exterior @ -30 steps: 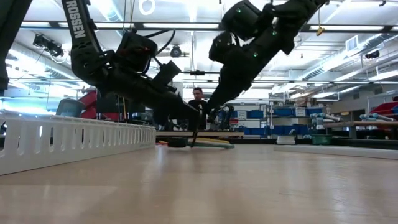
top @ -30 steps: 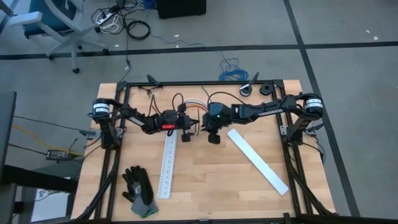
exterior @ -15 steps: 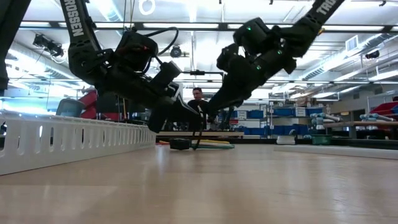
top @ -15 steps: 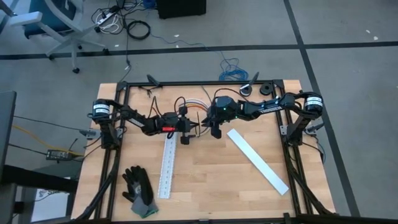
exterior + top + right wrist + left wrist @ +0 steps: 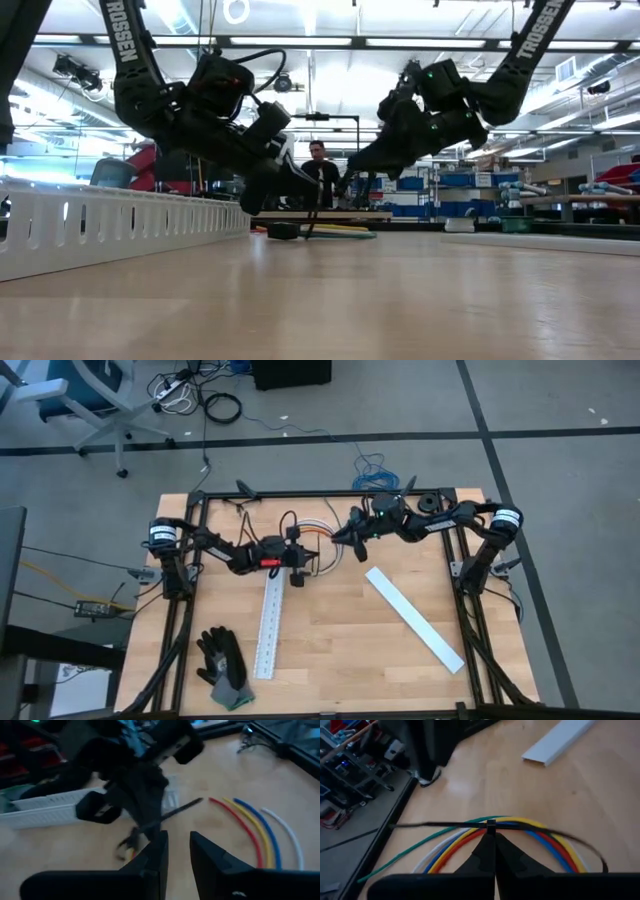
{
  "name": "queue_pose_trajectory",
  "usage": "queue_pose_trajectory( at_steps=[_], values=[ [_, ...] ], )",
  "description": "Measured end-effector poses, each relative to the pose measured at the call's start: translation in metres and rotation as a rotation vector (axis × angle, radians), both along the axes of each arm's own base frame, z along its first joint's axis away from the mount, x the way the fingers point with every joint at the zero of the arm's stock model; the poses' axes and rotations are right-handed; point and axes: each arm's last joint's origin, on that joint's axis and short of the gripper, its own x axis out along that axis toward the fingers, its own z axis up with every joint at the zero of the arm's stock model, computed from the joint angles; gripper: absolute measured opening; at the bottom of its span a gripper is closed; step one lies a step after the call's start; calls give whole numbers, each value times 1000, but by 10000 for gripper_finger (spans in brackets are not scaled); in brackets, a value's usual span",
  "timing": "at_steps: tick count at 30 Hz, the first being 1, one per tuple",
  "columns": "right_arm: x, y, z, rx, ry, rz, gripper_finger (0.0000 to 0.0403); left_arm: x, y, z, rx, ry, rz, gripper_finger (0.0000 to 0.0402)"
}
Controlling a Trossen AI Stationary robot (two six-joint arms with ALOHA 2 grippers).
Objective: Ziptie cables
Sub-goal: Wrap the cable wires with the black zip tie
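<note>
The cables [image 5: 447, 851] are coloured wires (green, white, orange, red, yellow, blue) lying in arcs on the wood near the table's far edge [image 5: 316, 530], also seen in the right wrist view [image 5: 250, 825]. The ziptie [image 5: 435, 825] is a thin black strip that crosses above them. My left gripper [image 5: 490, 836] is shut on it, over the cables [image 5: 316, 559]. My right gripper [image 5: 178, 845] is open and touches nothing. It hangs just right of the left one [image 5: 342, 541], with the ziptie's free end [image 5: 182, 809] ahead of its fingertips. My left gripper pinches the ziptie at its small square head [image 5: 491, 823], between the two fingertips. The fingers lie across the strip. The strip is lifted clear above the cables, one end running out straight, the other [image 5: 590, 847] curving down over the wires.
Two long white strips lie on the wood: a slotted one below the left gripper [image 5: 270, 622], one slanting at the right [image 5: 415, 618]. Black-grey gloves [image 5: 222, 668] sit near the near-left corner. Black rings [image 5: 425, 503] lie at the far edge. A person [image 5: 320, 172] stands behind the table.
My right gripper has drawn back from the middle of the table toward the far edge and risen, ending beside the cables' right end. The left gripper has stayed over the cables with the ziptie.
</note>
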Motion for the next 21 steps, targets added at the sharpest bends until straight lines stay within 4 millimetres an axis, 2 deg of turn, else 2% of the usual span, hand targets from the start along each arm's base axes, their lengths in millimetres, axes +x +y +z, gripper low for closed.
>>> queue_pose_trajectory(
  at_steps=[8, 17, 21],
  values=[
    [0, 2, 1, 59, -7, 59, 68, 3, 1, 11, 70, -102, -35, 0],
    [11, 21, 3, 24, -23, 43, 68, 3, 1, 11, 69, -97, -35, 0],
    [16, 18, -5, 0, -68, 30, 68, 3, 1, 10, 69, -96, -35, 0]
  ],
)
